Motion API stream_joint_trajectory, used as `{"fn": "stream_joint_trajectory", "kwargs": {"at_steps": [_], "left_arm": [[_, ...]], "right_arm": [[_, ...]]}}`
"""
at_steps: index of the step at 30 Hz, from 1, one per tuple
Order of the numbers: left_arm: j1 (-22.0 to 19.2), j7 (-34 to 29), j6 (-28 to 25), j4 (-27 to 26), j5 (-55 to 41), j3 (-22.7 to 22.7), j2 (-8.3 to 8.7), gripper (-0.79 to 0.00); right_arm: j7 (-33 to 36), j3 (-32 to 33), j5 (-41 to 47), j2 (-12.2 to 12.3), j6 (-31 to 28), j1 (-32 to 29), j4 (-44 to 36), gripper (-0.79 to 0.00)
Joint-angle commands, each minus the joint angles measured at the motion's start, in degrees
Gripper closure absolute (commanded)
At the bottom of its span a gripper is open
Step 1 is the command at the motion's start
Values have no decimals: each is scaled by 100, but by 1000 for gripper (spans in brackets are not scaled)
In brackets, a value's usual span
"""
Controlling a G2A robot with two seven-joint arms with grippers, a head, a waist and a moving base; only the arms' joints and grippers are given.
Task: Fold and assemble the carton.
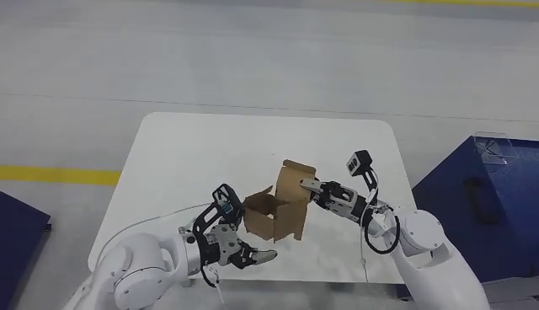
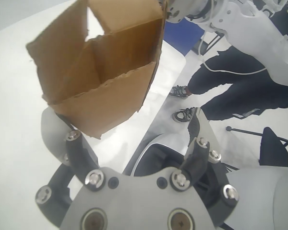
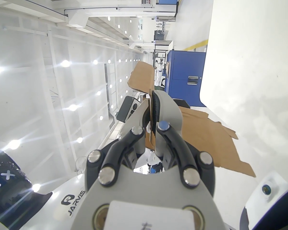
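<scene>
A brown cardboard carton (image 1: 280, 202) is held up half unfolded above the front of the white table (image 1: 210, 150), its flaps loose and its inside open toward the left arm. My right gripper (image 1: 308, 184) is shut on the carton's upper wall; the right wrist view shows its fingers (image 3: 151, 107) pinching the cardboard edge (image 3: 144, 77). My left gripper (image 1: 248, 255) is open just in front of the carton, close to the table's front edge. In the left wrist view its fingers (image 2: 199, 130) are spread wide below the carton (image 2: 96, 56), with one finger touching or just under the lower flap.
Blue cabinets stand beside the table, one at the right (image 1: 484, 200) and one at the left (image 1: 17, 226). A person's legs and shoes (image 2: 184, 114) are on the floor past the table's front edge. The table's far half lies bare.
</scene>
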Motion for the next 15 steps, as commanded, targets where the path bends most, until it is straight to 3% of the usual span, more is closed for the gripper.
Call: {"fn": "stream_joint_trajectory", "kwargs": {"at_steps": [1, 15], "left_arm": [[8, -76, -78, -37, 15, 11, 10, -785], [-179, -317, -362, -131, -410, 373, 10, -785]], "right_arm": [[-13, -31, 12, -8, 26, 27, 7, 0], [-153, -862, 392, -188, 530, 393, 212, 0]]}}
